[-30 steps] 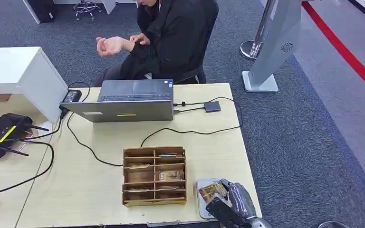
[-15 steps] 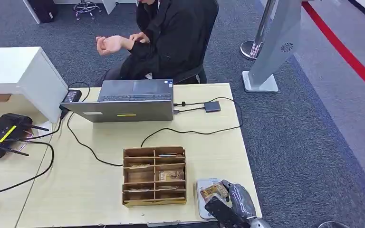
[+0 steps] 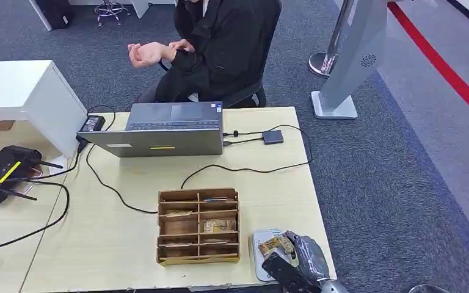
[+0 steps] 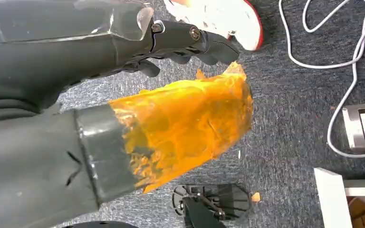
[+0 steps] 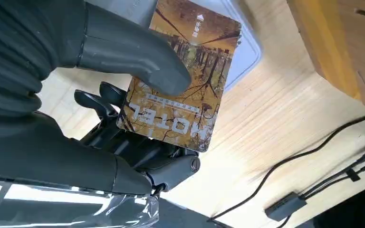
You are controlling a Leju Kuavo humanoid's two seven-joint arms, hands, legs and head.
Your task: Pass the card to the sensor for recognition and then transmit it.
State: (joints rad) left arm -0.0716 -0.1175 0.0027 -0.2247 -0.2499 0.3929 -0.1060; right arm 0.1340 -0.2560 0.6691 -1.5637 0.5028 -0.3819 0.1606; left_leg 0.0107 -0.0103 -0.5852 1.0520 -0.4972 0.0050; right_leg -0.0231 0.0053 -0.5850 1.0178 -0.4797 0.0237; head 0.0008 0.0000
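Bottom right of the head view: the right hand (image 3: 297, 264) held one card (image 3: 273, 245), thumb pressed on the card's face and fingers curled behind it. The right wrist view showed the same grip, thumb (image 5: 138, 57) on top of the card (image 5: 180, 90), which had a forest picture and "HOTEL" printed on it. The card sat over one flat grey-white sensor pad (image 3: 261, 253) at the table's (image 3: 122, 244) near right corner; whether it touched the pad could not be told. In the left wrist view, the left hand (image 4: 171, 95) hung over grey carpet, its thumb wrapped in orange tape, dark fingers (image 4: 204, 42) held out open, nothing in it.

Lower centre of the head view, just left of the pad: one wooden box (image 3: 198, 226) with small compartments, a few holding cards. Black cables (image 3: 244, 169) ran across the table's middle. Centre, further back: one grey laptop (image 3: 162, 129), lid tipped toward the camera, and one small dark adapter (image 3: 273, 137) to its right. One black power brick (image 3: 92, 124) lay left of the laptop. Left edge: one black router (image 3: 5, 172) with a yellow stripe. Upper left: one white cabinet (image 3: 30, 97). Top centre: one person (image 3: 220, 49) in black, seated behind the table, forearms raised. Upper right: one grey stand (image 3: 354, 61) on carpet, and one red floor stripe (image 3: 446, 67).
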